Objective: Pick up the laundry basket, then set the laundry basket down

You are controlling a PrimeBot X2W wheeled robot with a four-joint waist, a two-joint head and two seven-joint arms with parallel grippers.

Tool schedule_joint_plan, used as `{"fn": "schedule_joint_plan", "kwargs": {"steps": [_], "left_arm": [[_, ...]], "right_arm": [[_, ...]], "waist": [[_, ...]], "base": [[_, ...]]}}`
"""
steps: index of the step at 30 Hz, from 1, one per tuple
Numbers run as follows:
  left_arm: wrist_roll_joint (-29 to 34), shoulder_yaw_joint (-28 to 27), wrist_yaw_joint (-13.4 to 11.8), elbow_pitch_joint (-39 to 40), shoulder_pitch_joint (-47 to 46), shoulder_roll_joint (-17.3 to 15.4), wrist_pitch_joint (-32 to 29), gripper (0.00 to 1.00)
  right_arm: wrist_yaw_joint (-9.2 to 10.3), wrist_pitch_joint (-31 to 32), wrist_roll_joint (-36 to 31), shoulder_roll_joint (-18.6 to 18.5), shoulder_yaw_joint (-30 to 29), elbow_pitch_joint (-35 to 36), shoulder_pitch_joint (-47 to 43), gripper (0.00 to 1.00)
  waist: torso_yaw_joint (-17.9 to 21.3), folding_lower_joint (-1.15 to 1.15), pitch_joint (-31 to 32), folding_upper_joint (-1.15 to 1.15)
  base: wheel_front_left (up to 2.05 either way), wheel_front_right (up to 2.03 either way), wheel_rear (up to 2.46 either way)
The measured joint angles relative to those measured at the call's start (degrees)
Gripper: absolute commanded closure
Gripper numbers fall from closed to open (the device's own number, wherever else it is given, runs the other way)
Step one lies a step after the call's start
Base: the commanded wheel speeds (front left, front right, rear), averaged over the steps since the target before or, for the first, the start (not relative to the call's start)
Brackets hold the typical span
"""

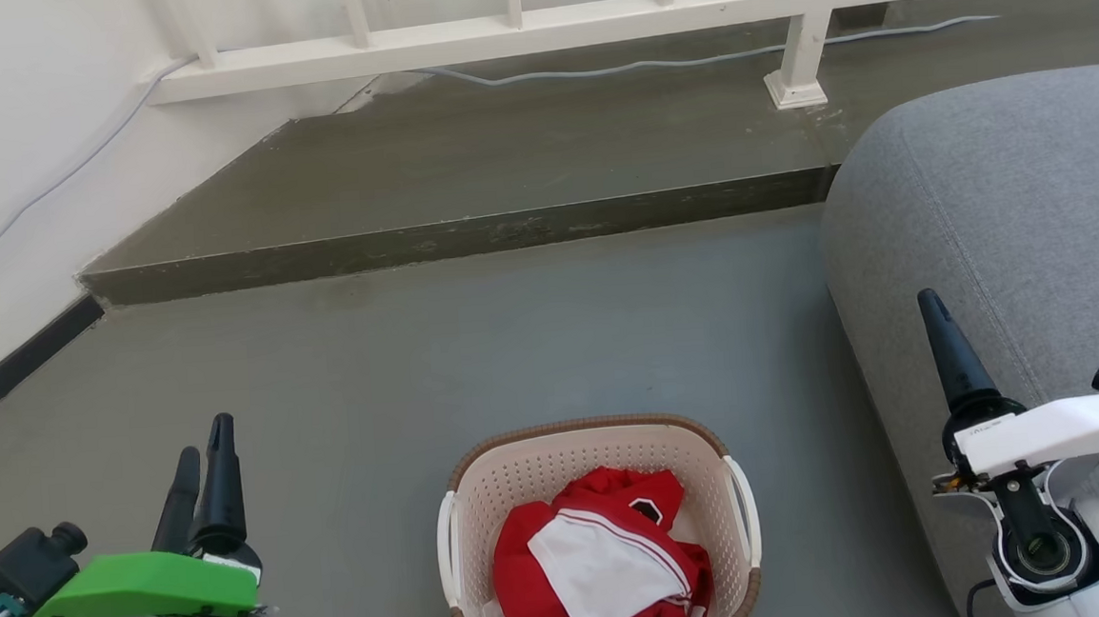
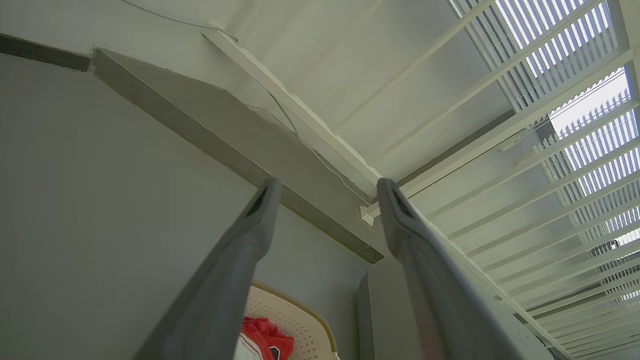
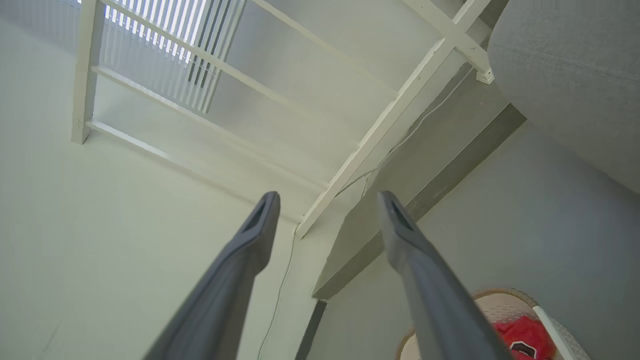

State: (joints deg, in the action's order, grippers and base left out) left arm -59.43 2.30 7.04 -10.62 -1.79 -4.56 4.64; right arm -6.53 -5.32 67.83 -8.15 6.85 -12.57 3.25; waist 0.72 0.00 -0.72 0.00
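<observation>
Laundry basket [image 1: 559,465] stood on the grey floor [image 1: 514,349] at the bottom centre of the head view, holding red and white clothing [image 1: 603,553]. Left of it, well apart, the left gripper [image 1: 205,442] hovered with fingers parted, gripping nothing. On the right, the right gripper [image 1: 937,323], likewise spread and empty, hung over the grey sofa [image 1: 1010,194].

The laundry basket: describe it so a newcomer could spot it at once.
From the grey sofa on the right, look left across the grey floor. The laundry basket stands there, at the head view's bottom edge. Cream and perforated, brown-rimmed, white-handled, it holds red and white clothing.
</observation>
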Motion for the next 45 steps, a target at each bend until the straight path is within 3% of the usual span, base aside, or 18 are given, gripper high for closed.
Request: {"fn": "schedule_joint_plan", "kwargs": {"steps": [16,45], "left_arm": [[18.12,1.85,-1.08,2.45,-0.08,0.24,3.23,0.00],[40.98,3.43,-1.09,6.41,-0.87,1.47,8.60,0.00]], "right_arm": [[1.48,-2.89,-17.44,-0.58,3.05,0.67,1.98,0.00],[2.19,-7.84,-40.27,0.19,6.72,0.71,3.65,0.00]], "waist": [[0.25,0.00,-0.17,0.00],[0.50,0.00,-0.44,0.00]], "base": [[0.00,0.00,0.00],[0.00,0.00,0.00]]}}
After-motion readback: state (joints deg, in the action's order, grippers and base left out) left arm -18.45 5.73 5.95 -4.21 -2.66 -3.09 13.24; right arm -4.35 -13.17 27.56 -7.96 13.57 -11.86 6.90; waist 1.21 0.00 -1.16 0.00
